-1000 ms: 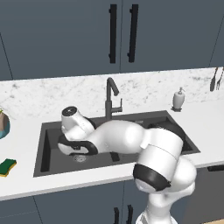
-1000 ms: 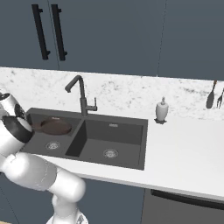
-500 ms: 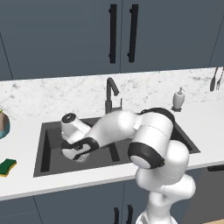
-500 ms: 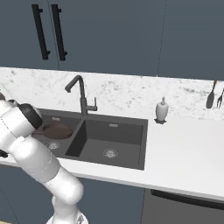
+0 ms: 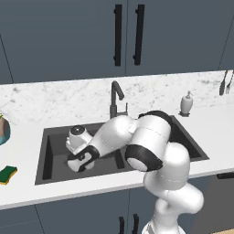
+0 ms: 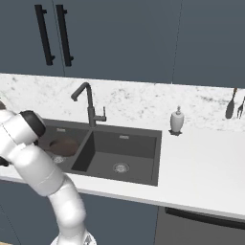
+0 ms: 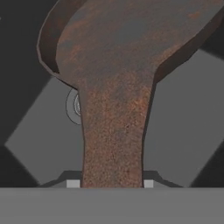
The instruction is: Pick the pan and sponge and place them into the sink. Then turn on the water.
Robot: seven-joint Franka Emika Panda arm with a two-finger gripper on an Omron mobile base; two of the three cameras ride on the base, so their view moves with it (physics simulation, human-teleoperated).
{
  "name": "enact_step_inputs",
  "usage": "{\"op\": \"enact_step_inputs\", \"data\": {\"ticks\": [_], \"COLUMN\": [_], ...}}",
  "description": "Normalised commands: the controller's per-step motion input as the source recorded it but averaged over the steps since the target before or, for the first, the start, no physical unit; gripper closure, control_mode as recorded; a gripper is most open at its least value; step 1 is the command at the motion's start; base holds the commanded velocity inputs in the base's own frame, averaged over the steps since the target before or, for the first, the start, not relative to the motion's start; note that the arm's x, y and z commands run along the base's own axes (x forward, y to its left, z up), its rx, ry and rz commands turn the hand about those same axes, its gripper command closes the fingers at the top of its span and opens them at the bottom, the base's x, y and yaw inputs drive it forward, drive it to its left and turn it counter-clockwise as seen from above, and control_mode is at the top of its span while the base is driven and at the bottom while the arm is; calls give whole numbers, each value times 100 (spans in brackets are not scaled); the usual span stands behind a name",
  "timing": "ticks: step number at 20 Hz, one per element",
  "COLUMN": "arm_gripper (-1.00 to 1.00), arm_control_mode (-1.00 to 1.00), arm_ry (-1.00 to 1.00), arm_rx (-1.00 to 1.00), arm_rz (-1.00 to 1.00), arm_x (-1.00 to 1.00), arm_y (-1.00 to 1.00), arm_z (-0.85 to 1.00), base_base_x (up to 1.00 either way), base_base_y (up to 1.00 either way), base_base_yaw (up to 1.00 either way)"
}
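The sink (image 5: 192, 148) is lying sunk in the counter (image 5: 55, 103); the pan (image 7: 127, 57) is hanging over its left basin, the gripper (image 7: 113, 183) clamping its handle; the sponge (image 5: 7, 174) is sitting on the counter's left end.

The pan (image 7: 131, 52) looks like rough, rust-speckled matt metal. The sink (image 6: 143, 153) is smooth matt dark grey; the surface (image 6: 201, 167) is smooth plain white.

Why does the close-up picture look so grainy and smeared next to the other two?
Hand view: the rusty dark-brown round pan sits so close that its speckled texture looks coarse and soft-edged. Left base view: sharper, evenly lit plain white counter. Right base view: dark-grey double sink flatly shaded, without glare.
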Motion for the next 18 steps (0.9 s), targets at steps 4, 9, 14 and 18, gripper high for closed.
{"op": "enact_step_inputs", "data": {"ticks": [4,9,14,18], "arm_gripper": [100,100,100,100], "arm_control_mode": [-100,-100,-100,-100], "arm_ry": [-2,-4,5,1], "arm_rx": [7,9,19,19], "arm_rz": [0,0,0,0], "arm_x": [36,37,25,24], "arm_y": [1,3,0,0], "arm_z": [-13,-6,-39,-24], "base_base_x": [0,0,0,0], "base_base_y": [0,0,0,0], "base_base_yaw": [0,0,0,0]}}
